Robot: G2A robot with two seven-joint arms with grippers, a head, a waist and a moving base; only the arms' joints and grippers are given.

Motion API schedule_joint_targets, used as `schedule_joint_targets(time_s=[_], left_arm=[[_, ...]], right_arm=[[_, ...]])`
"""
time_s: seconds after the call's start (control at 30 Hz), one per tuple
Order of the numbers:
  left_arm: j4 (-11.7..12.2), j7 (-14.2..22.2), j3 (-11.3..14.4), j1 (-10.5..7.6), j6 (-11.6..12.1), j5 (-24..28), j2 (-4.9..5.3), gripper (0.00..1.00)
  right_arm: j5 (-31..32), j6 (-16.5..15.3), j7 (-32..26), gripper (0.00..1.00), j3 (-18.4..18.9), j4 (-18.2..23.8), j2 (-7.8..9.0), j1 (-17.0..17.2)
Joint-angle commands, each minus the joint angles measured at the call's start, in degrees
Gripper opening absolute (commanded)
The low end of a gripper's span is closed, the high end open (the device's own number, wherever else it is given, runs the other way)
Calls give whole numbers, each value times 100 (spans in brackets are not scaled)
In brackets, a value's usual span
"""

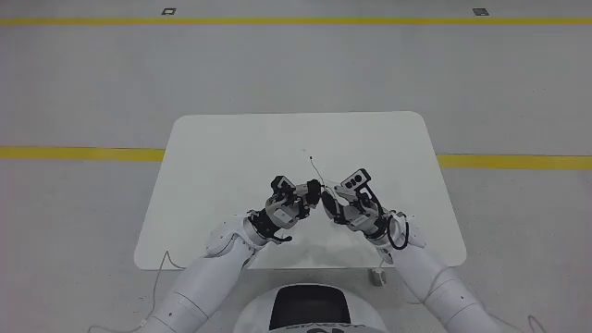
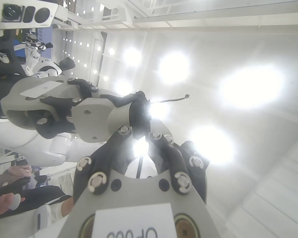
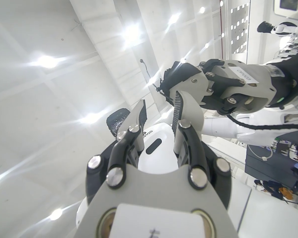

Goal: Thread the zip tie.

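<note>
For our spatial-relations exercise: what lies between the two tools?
The zip tie, between left tool and right tool; the top view shows it.

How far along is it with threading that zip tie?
Done: the zip tie is held above the table, pinched in the left gripper. In hand: the right gripper, fingers open, sits close against it. Left: no loop shows and the tie's head end pokes out free, so the threading itself looks not yet done.
</note>
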State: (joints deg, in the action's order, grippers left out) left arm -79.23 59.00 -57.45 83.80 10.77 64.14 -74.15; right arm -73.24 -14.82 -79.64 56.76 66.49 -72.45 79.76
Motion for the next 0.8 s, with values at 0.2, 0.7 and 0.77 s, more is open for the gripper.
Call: schedule_joint_targets(time_s=[0.2, 0.7, 0.77], left_arm=[[0, 0, 0, 0, 0, 0, 0, 0], [0, 0, 0, 0, 0, 0, 0, 0], [0, 0, 0, 0, 0, 0, 0, 0]], right_arm=[[-14, -31, 0, 20, -21, -23, -24, -35], [5, -114, 0, 14, 1, 35, -29, -16], [5, -107, 0, 15, 3, 24, -31, -23]])
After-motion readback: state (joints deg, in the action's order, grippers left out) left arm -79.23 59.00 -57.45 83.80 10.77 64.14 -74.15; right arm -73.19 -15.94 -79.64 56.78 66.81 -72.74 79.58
